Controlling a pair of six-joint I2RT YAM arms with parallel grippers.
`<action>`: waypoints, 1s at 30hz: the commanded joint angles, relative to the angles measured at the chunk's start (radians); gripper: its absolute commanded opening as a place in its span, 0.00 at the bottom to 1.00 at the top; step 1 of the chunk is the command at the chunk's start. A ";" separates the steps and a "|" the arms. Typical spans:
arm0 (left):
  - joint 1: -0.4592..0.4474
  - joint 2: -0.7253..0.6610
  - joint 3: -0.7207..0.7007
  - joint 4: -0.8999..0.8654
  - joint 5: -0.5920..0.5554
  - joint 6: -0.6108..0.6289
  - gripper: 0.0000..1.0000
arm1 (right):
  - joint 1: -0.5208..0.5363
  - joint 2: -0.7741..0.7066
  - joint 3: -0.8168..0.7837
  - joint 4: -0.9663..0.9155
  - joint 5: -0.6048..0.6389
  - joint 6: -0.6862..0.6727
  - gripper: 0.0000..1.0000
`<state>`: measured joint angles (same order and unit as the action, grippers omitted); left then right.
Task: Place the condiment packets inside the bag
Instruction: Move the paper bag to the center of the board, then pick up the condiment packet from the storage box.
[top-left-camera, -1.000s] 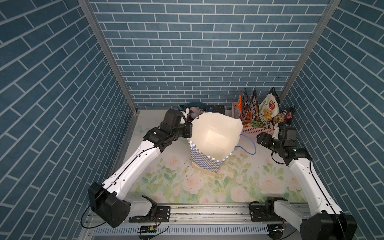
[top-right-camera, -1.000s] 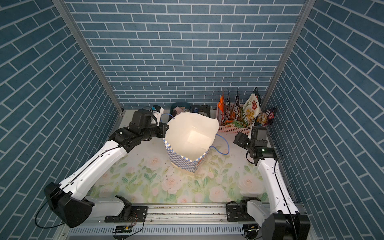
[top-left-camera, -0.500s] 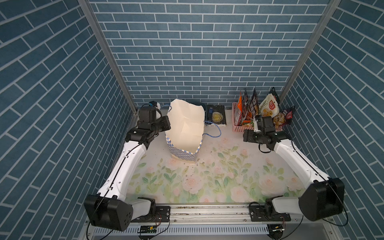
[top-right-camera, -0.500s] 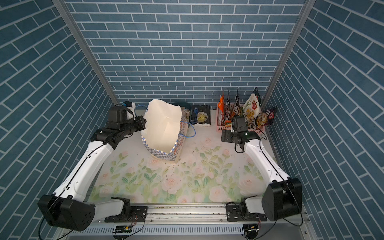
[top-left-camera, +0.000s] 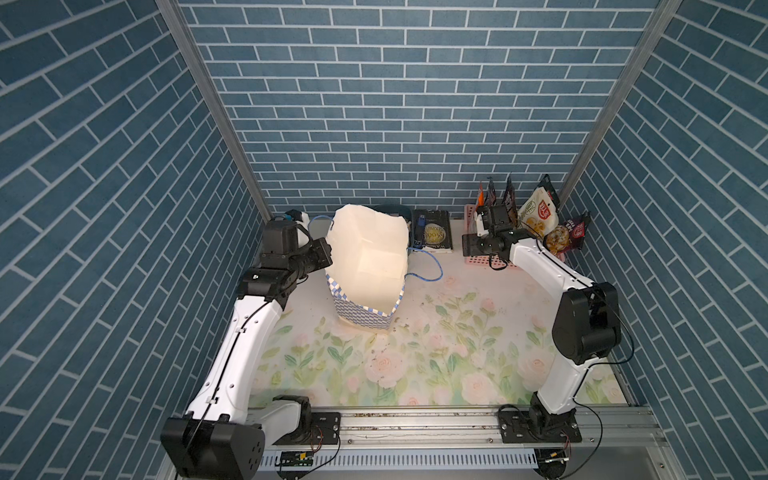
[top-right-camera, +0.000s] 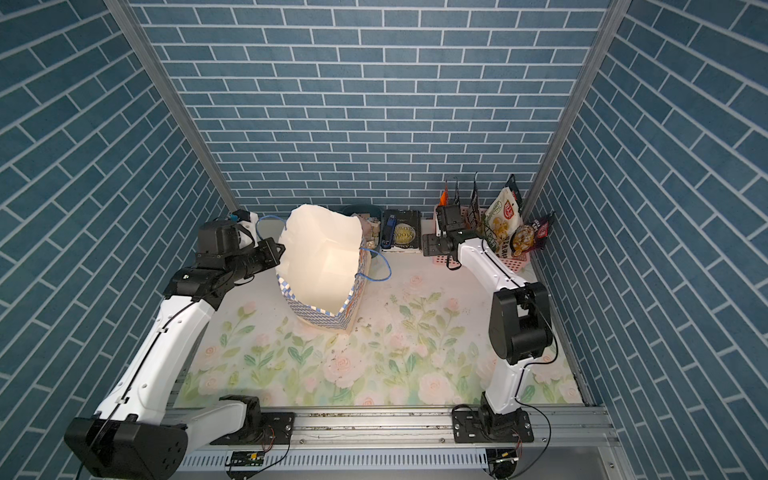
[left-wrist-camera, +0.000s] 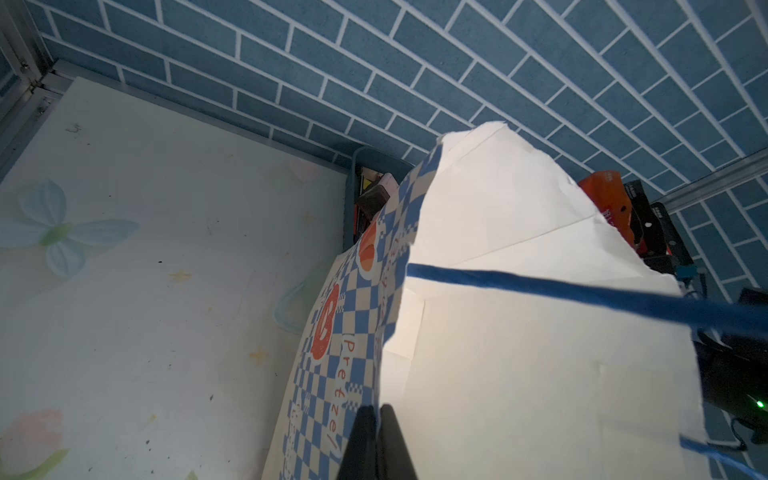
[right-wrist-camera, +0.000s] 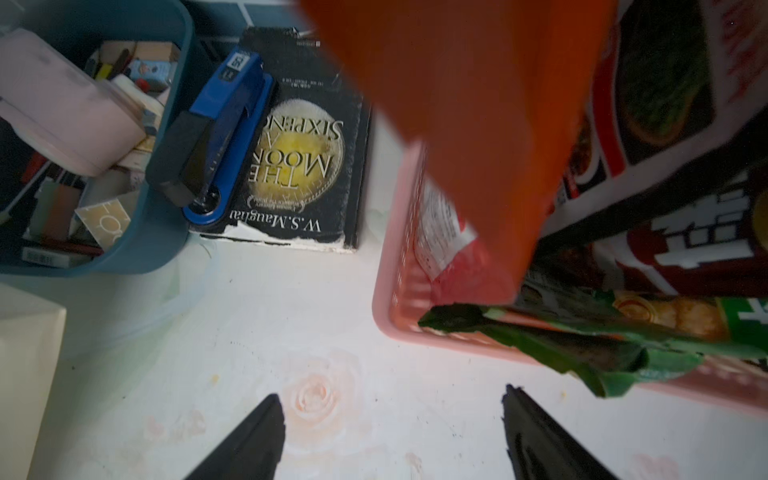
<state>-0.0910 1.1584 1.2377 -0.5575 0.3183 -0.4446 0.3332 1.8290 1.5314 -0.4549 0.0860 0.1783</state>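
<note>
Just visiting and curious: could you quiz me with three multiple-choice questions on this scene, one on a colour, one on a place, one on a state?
1. The bag's cord handles are: A red; B blue; C green.
2. The condiment packets sit: A in the pink basket; B inside the bag; C beneath the bag.
3. The left claw is: A wide open; B shut on the bag's rim; C holding a packet.
Answers: B, the cords show blue; A, they stand up out of the basket; B, it pinches the paper edge.

Open bag (top-left-camera: 365, 249) — basket (top-left-camera: 478, 262) thick with packets (top-left-camera: 538, 212)
</note>
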 joint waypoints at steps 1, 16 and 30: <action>0.004 -0.029 0.021 -0.048 0.091 -0.014 0.00 | -0.003 -0.028 0.016 0.023 0.026 0.016 0.84; 0.004 -0.118 -0.282 0.262 0.208 -0.210 0.00 | -0.048 -0.122 0.017 0.024 0.016 0.025 0.80; 0.004 -0.134 -0.277 0.277 0.242 -0.178 0.00 | -0.065 0.004 0.210 0.121 -0.010 0.030 0.73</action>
<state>-0.0902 1.0401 0.9428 -0.3084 0.5453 -0.6388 0.2672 1.7687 1.6932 -0.3748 0.0875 0.1864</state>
